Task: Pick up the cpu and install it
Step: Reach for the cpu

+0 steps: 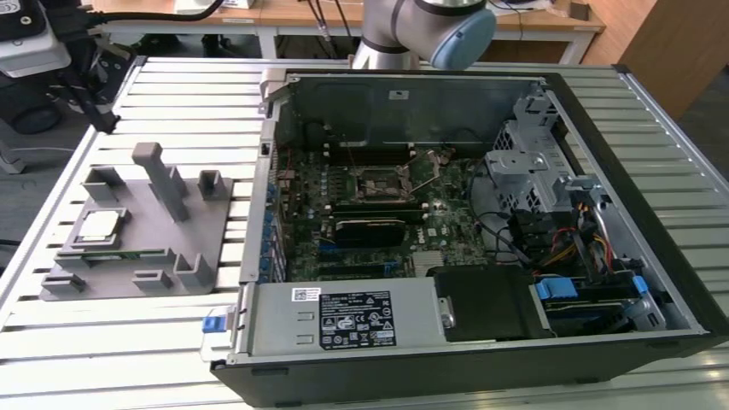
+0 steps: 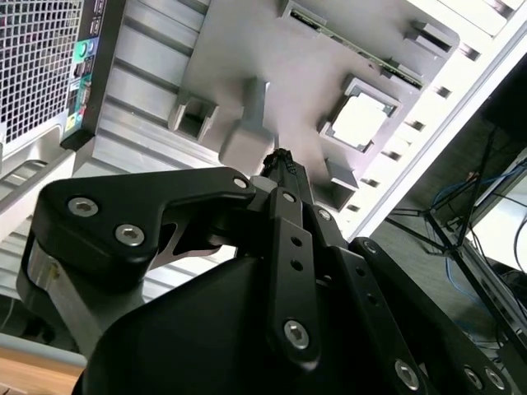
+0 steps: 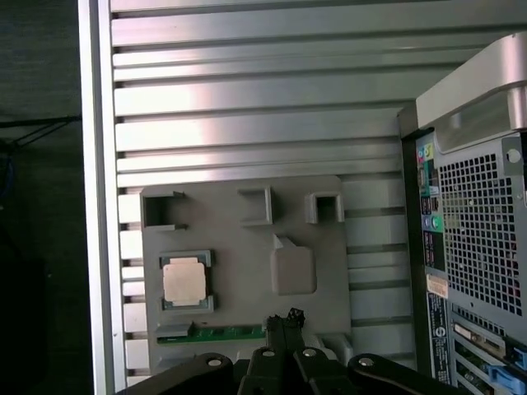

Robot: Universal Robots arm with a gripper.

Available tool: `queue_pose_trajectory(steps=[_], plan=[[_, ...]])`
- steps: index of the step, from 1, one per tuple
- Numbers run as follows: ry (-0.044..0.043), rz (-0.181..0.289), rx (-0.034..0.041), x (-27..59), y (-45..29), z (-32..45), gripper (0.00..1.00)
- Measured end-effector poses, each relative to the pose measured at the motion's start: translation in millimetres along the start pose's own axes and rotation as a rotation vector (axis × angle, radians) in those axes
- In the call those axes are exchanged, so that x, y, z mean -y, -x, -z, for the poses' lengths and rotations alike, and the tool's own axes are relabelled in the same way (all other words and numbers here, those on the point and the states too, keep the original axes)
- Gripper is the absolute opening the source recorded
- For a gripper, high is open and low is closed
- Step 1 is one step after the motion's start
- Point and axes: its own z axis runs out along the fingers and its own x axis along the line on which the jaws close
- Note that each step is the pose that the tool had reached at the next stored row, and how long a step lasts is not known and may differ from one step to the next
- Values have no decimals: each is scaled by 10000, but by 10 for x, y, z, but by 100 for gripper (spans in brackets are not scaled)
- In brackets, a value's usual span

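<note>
Exterior view: a slatted metal surface [image 1: 183, 102] carries an open computer case [image 1: 456, 376] at centre. A grey tray [image 1: 142, 235] lies at the case's 9 o'clock, on the exterior view's left, near the case but apart from it. The robot arm [image 1: 416, 30] comes in at 12 o'clock, beyond the case's far wall.

The cpu [image 1: 101, 225] lies flat in a square pocket of the grey tray, silvery top up, toward the tray's 9 o'clock side. A green memory stick [image 1: 114, 254] stands on edge in a slot just beside the cpu, at its 6 o'clock. A tall post [image 1: 154, 162] stands upright on the tray, at about 1 o'clock from the cpu.

Inside the case the motherboard [image 1: 439, 218] lies flat. Its socket [image 1: 380, 182], black with a metal frame, sits near the board's middle, and the socket's centre reads dark.

First wrist view: the end effector [image 3: 285, 318] hangs over the grey tray, fingertips pressed together with nothing between them. It is between the post and the memory stick, apart from the cpu [image 3: 184, 281] and touching nothing.

Second wrist view: the tip is lined up near the post, and the cpu [image 2: 360, 122] lies off to one side in its pocket
</note>
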Motion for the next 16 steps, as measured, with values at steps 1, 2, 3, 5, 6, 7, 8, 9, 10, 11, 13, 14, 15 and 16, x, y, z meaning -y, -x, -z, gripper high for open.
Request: queue_pose_trajectory(steps=[1, 2, 3, 5, 6, 7, 8, 9, 10, 11, 13, 14, 15, 16], plan=[[-3, 0, -1, 1, -14, -3, 11], [-3, 1, 0, 2, -28, -6, 11], [-3, 13, 0, 4, -47, -8, 11], [-3, 73, -4, 7, -82, -12, 11], [-3, 111, -6, 8, -98, -15, 11], [-3, 157, -8, 9, -115, -17, 11], [-3, 207, -9, 11, -130, -19, 11], [-4, 253, -11, 12, -144, -20, 11], [-4, 277, -12, 13, -157, -20, 11], [-4, 289, -13, 14, -175, -21, 11], [-4, 293, -13, 17, -209, -23, 11], [-3, 293, -13, 18, -225, -25, 11], [-3, 293, -12, 20, -242, -28, 11], [-4, 294, -13, 21, -263, -31, 11]])
